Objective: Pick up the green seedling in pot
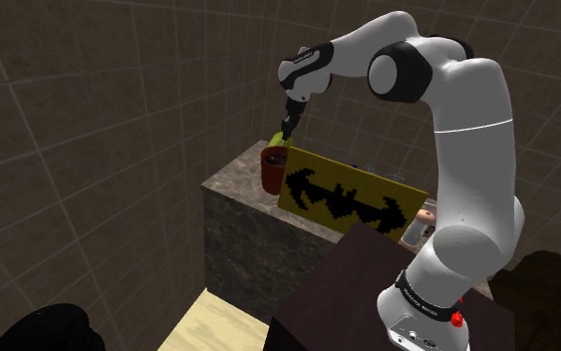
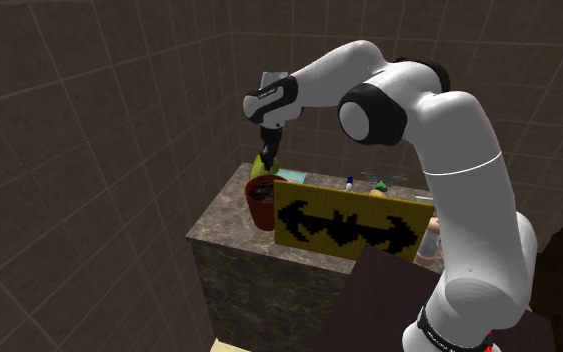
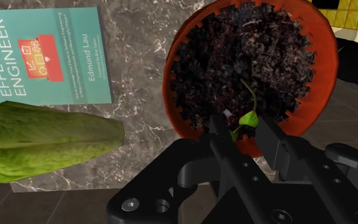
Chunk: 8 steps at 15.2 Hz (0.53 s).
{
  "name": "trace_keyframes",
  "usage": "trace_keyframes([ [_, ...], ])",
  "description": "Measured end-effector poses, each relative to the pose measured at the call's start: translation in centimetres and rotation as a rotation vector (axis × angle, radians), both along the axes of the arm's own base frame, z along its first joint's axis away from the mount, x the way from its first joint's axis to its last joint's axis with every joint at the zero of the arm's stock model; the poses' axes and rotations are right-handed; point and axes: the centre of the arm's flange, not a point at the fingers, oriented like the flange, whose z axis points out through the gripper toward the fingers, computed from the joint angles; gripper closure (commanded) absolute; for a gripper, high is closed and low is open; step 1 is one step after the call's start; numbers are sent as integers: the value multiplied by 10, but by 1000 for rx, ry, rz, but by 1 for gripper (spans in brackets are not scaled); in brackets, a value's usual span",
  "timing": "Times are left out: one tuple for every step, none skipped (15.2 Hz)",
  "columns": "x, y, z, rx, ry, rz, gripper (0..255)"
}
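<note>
A red-brown pot (image 3: 190,44) of dark soil stands on a marbled stone counter (image 3: 139,70), with a small green seedling (image 3: 248,102) sprouting near the pot's edge. My black gripper (image 3: 242,125) hangs straight above it, open. The seedling's lower leaf lies between the fingertips (image 3: 217,126), which do not touch it. In the shoulder view the gripper (image 1: 287,134) points down just over the pot (image 1: 271,174). The second exterior view shows the gripper (image 2: 268,160) in the same place above the pot (image 2: 260,205).
A yellow board with a black bat shape (image 1: 350,199) leans right beside the pot. A wrinkled green pod-like thing (image 3: 44,137) and a teal book (image 3: 44,54) lie on the counter next to the pot. Small bottles (image 2: 429,243) stand behind the board. Tiled walls enclose the counter.
</note>
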Motion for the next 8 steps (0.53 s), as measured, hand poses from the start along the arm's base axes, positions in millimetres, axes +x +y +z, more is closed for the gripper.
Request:
trace_keyframes([
  [1, 0, 5, 0, 0, 0, 255],
  [1, 0, 11, 0, 0, 0, 255],
  [0, 1, 16, 0, 0, 0, 255],
  [1, 1, 22, 0, 1, 0, 255],
  [1, 1, 28, 0, 0, 0, 255],
  [1, 0, 32, 0, 0, 0, 255],
  [0, 0, 37, 0, 0, 0, 255],
  [0, 1, 40, 0, 0, 0, 255],
])
